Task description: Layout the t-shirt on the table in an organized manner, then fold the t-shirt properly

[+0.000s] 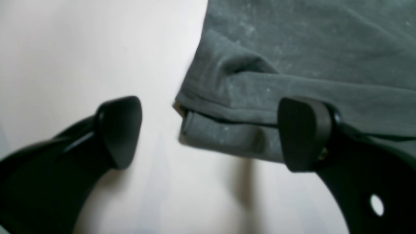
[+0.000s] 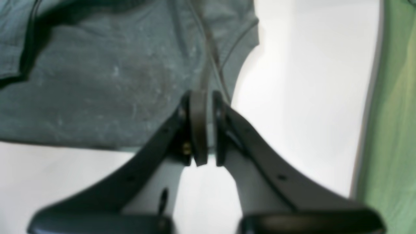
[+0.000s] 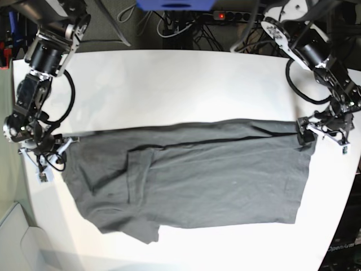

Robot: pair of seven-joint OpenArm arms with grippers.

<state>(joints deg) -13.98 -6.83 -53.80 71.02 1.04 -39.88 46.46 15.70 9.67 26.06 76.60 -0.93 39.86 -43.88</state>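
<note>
The dark grey t-shirt [image 3: 214, 175] lies spread across the white table [image 3: 169, 84], with a lengthwise fold along its far edge and a bunched sleeve at the front left. My left gripper [image 3: 306, 133] is at the shirt's far right corner. In the left wrist view it [image 1: 211, 133] is open, and the doubled hem corner of the shirt [image 1: 227, 130] lies between its fingers. My right gripper [image 3: 58, 148] is at the shirt's left end. In the right wrist view it [image 2: 208, 130] is nearly shut and empty, above the edge of the shirt [image 2: 97, 81].
The table's right edge runs close to the left gripper, and its left edge [image 2: 370, 97] runs close to the right gripper, with a green surface [image 2: 396, 113] beyond. A power strip [image 3: 225, 15] and cables lie behind the table's far edge.
</note>
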